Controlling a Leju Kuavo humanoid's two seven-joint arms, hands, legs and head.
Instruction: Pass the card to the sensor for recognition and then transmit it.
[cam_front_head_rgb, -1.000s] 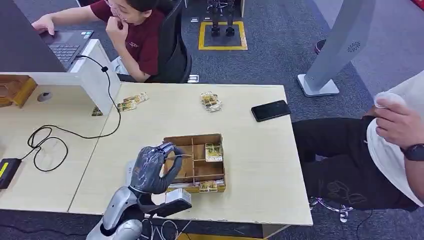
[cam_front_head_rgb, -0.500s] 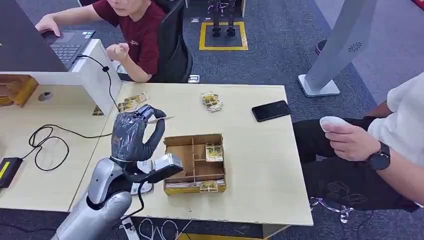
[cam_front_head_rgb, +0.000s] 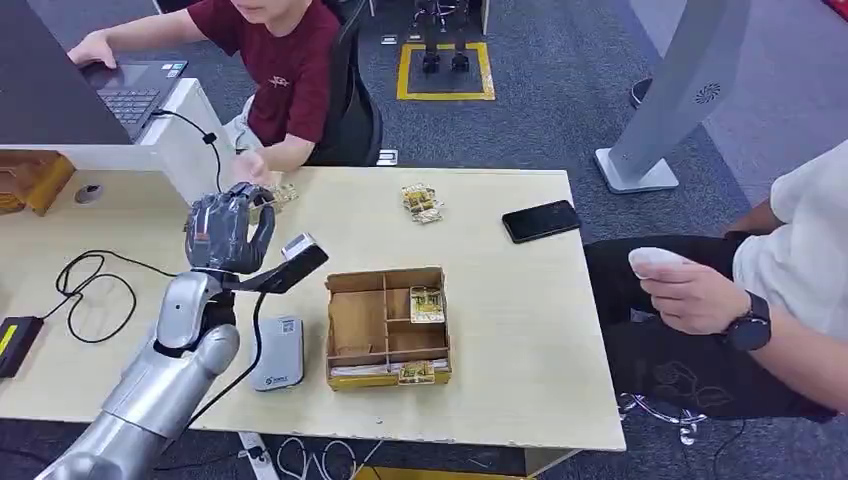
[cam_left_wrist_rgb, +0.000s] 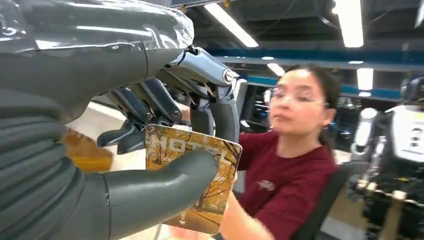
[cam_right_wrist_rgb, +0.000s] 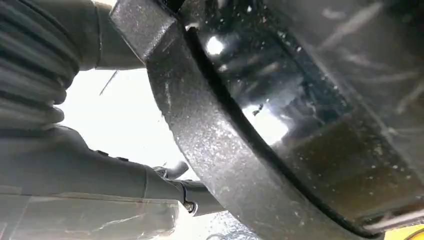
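Observation:
My left hand (cam_front_head_rgb: 228, 230) is raised over the table's far left part, near the person in the red shirt (cam_front_head_rgb: 290, 70). In the left wrist view its thumb and fingers (cam_left_wrist_rgb: 150, 100) pinch a card (cam_left_wrist_rgb: 205, 180) printed with autumn trees and the word HOTEL. That person's hand (cam_front_head_rgb: 250, 168) reaches toward it and shows behind the card's lower edge. The grey card sensor (cam_front_head_rgb: 277, 353) lies flat on the table below my forearm. My right hand (cam_right_wrist_rgb: 75, 170) hangs beside a dark body part, most of its fingers hidden.
A cardboard divider box (cam_front_head_rgb: 388, 325) with more cards stands right of the sensor. Loose cards (cam_front_head_rgb: 423, 202) and a black phone (cam_front_head_rgb: 541, 221) lie further back. A black cable (cam_front_head_rgb: 95, 275) loops at the left. A second person (cam_front_head_rgb: 760, 290) sits at the right.
My left hand has lifted from the box and swung back and left with the card, uncovering the sensor. The person in red has stretched a hand out to the card.

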